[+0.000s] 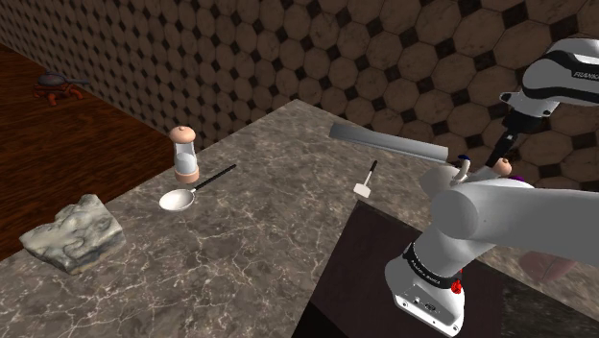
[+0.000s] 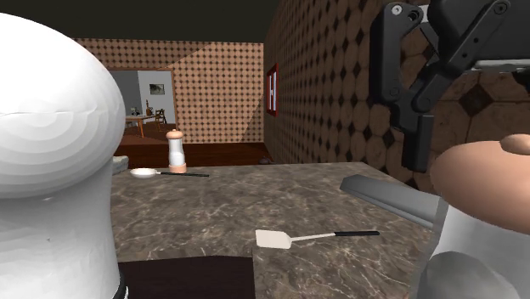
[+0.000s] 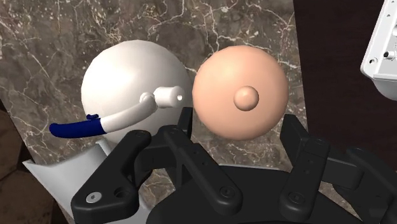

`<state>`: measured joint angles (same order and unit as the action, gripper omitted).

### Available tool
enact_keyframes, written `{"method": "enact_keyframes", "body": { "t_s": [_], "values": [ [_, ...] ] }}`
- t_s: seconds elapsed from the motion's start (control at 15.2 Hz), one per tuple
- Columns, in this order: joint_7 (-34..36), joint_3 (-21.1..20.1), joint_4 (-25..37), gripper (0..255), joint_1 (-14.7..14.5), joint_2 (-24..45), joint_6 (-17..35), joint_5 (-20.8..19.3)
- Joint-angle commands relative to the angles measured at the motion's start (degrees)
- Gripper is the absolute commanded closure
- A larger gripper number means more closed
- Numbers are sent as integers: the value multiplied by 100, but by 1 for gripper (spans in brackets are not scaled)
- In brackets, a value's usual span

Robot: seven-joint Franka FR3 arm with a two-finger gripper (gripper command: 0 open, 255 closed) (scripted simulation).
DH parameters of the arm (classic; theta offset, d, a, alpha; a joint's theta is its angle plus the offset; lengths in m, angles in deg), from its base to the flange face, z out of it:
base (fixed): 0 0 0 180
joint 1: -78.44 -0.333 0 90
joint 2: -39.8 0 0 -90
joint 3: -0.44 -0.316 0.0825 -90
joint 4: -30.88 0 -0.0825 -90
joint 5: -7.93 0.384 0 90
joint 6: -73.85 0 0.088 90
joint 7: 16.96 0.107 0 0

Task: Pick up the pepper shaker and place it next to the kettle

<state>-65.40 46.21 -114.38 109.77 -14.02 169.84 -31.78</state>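
Note:
My black gripper [image 3: 240,124] is open just above the pepper shaker [image 3: 240,89], its two fingers spread to either side of the peach domed cap with a small knob. Right beside the shaker stands the round white kettle [image 3: 130,79], with a white handle that turns blue at its end; the two nearly touch. In the shoulder view the gripper [image 1: 500,152] comes down towards the shaker's peach top [image 1: 500,167] at the right, behind my own white arm, and the kettle's handle [image 1: 462,171] pokes up just to that view's left. The second exterior view has the gripper [image 2: 419,144] above the shaker [image 2: 484,187].
A second shaker [image 1: 185,154] with a peach cap stands by a white ladle [image 1: 180,199] on the marble counter [image 1: 259,240]. A white spatula [image 1: 366,187], a long grey slab [image 1: 384,142] and a stone-patterned block [image 1: 72,233] also lie there. The dark stand [image 1: 365,278] adjoins the counter.

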Motion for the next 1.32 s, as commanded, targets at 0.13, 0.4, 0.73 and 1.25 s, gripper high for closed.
{"method": "enact_keyframes", "body": {
  "t_s": [0.13,0.4,0.73,1.25],
  "values": [
    [54,198,-240,255,20,31,286,-164],
    [107,415,-458,255,28,91,579,-337],
    [179,714,-703,255,19,210,964,-568],
    [270,1098,-939,255,-33,405,1429,-850]
  ]
}}
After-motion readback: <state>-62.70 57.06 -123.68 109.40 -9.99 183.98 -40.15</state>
